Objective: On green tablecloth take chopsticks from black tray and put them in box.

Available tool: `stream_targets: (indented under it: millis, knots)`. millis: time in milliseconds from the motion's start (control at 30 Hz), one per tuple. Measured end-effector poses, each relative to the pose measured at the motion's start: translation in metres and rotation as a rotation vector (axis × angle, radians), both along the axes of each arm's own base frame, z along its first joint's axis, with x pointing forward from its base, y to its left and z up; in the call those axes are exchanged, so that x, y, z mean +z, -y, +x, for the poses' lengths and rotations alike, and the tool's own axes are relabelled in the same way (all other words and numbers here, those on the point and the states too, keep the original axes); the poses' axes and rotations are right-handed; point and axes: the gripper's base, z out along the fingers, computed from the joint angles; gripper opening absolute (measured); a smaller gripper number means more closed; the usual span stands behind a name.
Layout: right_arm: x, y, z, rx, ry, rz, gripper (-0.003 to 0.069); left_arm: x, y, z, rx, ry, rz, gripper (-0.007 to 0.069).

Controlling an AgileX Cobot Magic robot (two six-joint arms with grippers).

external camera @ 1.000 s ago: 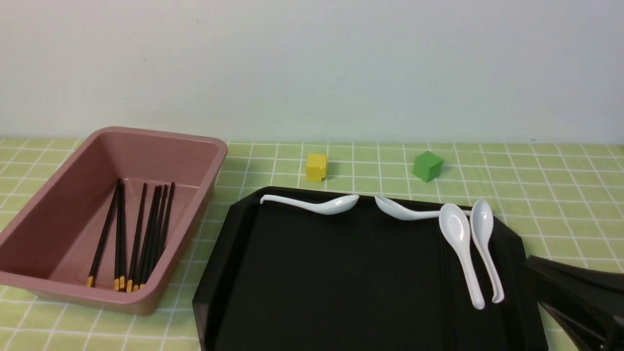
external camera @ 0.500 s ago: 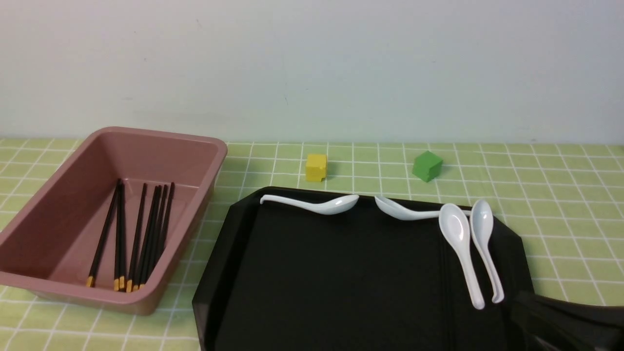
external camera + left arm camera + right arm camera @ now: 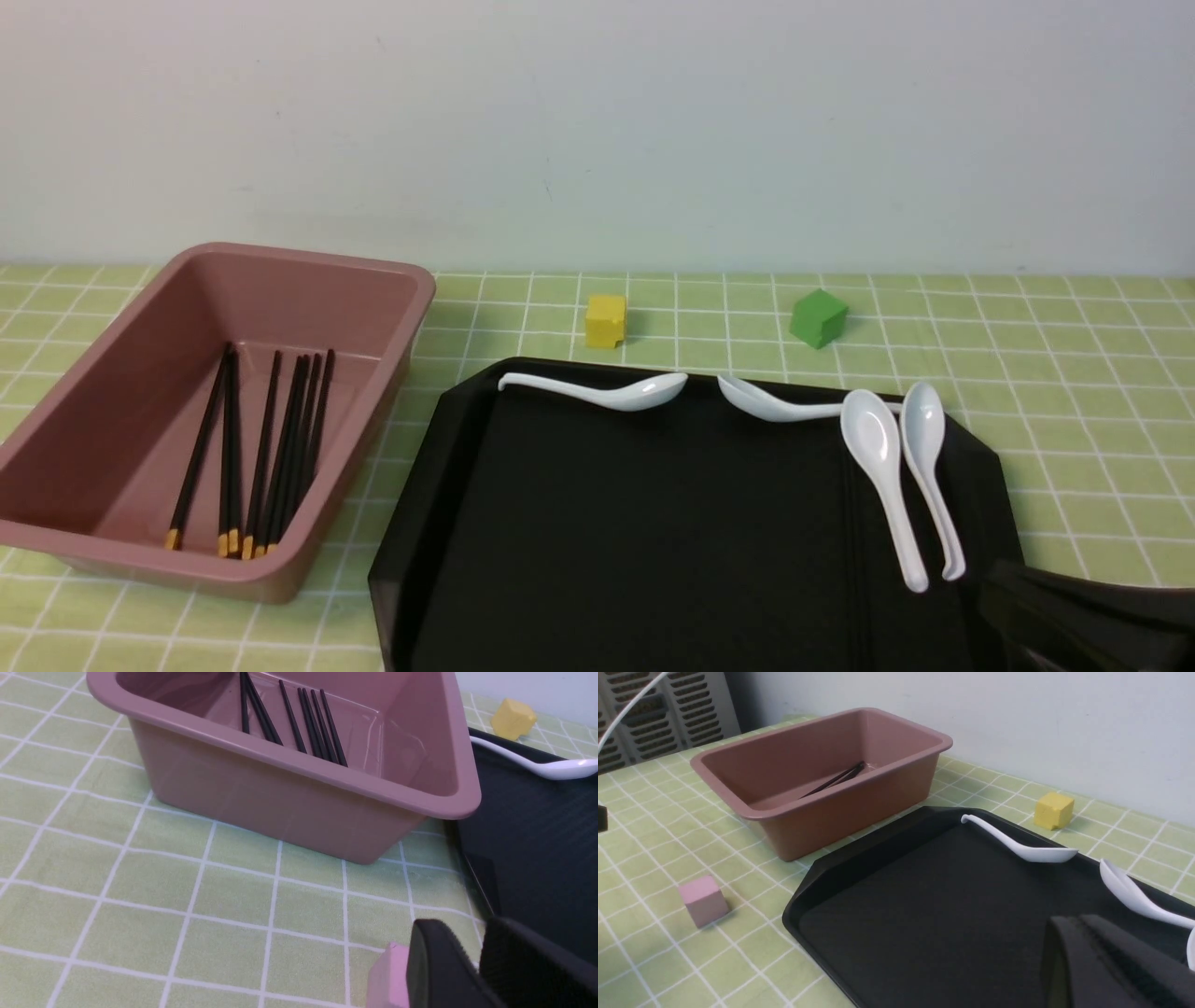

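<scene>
The dusty-pink box (image 3: 112, 551) stands at the left on the green tablecloth (image 3: 1074, 373). Several black chopsticks (image 3: 271, 448) with orange ends lie inside it, also seen in the left wrist view (image 3: 303, 723). The black tray (image 3: 653, 523) in the middle holds only white spoons; I see no chopsticks on it. My right gripper (image 3: 1004, 588) is high over the tray's near right corner, its jaws together and empty in the right wrist view (image 3: 1083, 926). My left gripper (image 3: 472, 931) hangs low over the cloth near the tray's left edge, jaws part open and empty; it is outside the front view.
Several white spoons (image 3: 882, 467) lie along the tray's far and right sides. A yellow cube (image 3: 605, 320) and a green cube (image 3: 818, 317) sit behind the tray. A small pink cube (image 3: 703, 900) sits on the cloth beside my left gripper's fingers (image 3: 434, 961).
My right gripper has drawn back and down toward the near right corner of the front view. The chopsticks, spoons, box and tray have not moved.
</scene>
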Motion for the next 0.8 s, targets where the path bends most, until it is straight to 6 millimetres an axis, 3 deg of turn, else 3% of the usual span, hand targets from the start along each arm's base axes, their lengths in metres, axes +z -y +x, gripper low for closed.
stream_targets:
  millis: [200,433,800]
  knots:
    - [0.009,0.015,-0.012,-0.029,0.069,0.026,0.0038,0.000,0.000,0.000,0.000,0.000,0.000,0.0165]
    - [0.010,0.042,-0.019,-0.254,0.139,0.053,0.0044,0.000,0.000,0.000,0.000,0.000,0.002,0.0165]
    - [-0.050,0.067,-0.038,-0.521,0.132,0.016,0.0059,0.000,0.000,0.000,0.000,0.000,0.002,0.0165]
